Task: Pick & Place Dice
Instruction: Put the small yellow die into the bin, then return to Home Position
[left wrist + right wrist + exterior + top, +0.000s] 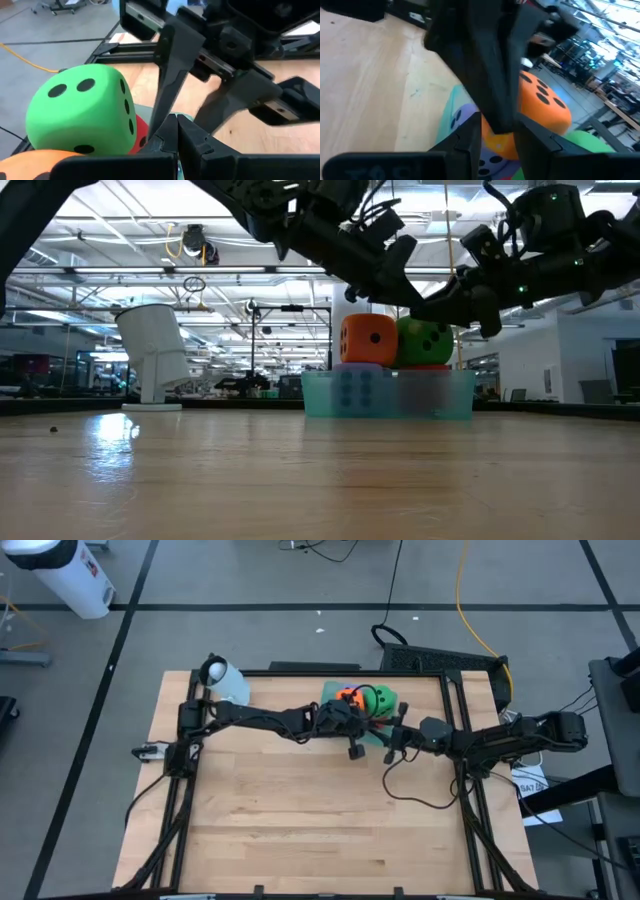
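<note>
A translucent teal tray (455, 395) stands at the table's far middle. In it an orange die (368, 340) and a green die (425, 342) rest on a purple-blue die (358, 385) and a red die (142, 133). My left gripper (176, 131) is shut and hangs at the tray's near side (372, 730), beside the green die (80, 115). My right gripper (500, 142) is open and faces it from the table's right (398, 735). The left gripper's shut fingers stand in the gap between the right gripper's fingers. Neither gripper holds a die. My left gripper's shut fingertips (170, 125) stand between my right gripper's two fingers (167, 85), above the table; whether they touch, I cannot tell. My right gripper closes on nothing that shows.
A white cylinder-shaped object (225, 680) stands at the table's far left corner. Black frame rails (462, 740) run along the table's left and right sides. A dark cable (420, 798) lies on the wood near the right rail. The near half of the table is bare wood (300, 830).
</note>
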Controlling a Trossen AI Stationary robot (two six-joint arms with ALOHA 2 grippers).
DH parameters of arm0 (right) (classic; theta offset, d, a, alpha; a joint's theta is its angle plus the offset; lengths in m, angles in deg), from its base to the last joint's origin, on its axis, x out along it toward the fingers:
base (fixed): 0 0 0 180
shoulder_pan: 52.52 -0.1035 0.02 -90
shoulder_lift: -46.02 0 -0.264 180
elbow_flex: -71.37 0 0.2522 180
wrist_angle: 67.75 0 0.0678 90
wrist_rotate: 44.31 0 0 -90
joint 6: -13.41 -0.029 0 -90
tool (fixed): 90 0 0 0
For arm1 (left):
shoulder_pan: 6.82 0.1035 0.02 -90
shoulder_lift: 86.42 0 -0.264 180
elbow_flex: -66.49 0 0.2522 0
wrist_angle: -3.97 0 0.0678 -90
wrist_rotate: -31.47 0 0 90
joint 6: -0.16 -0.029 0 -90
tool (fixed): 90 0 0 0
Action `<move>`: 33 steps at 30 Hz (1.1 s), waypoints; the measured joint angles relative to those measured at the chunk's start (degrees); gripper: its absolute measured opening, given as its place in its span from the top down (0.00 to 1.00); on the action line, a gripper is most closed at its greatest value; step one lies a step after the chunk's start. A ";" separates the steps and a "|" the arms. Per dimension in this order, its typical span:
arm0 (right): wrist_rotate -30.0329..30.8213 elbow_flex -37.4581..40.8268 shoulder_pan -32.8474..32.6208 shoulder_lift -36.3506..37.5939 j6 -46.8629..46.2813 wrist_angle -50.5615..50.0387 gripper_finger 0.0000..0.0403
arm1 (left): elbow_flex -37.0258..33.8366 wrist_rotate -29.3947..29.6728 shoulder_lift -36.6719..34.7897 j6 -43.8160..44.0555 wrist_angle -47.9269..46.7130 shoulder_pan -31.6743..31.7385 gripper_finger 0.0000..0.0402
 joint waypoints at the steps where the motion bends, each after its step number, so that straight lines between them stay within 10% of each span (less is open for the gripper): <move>1: -0.53 -0.27 0.00 0.00 -0.15 -0.46 0.75 | 0.03 0.14 0.61 0.01 0.90 0.00 1.00; 14: 5.09 -1.37 -0.16 0.09 -2.53 -2.61 0.75 | 1.59 3.46 1.19 -1.41 -2.75 0.64 1.00; 22: 5.45 -1.44 -6.07 9.83 -8.85 -5.28 0.75 | -1.54 13.53 -13.95 -6.07 -13.47 -5.61 1.00; 33: -22.63 -3.48 -4.42 36.33 -27.73 -31.05 0.99 | -27.73 13.29 -50.61 -2.36 -14.38 -10.52 1.00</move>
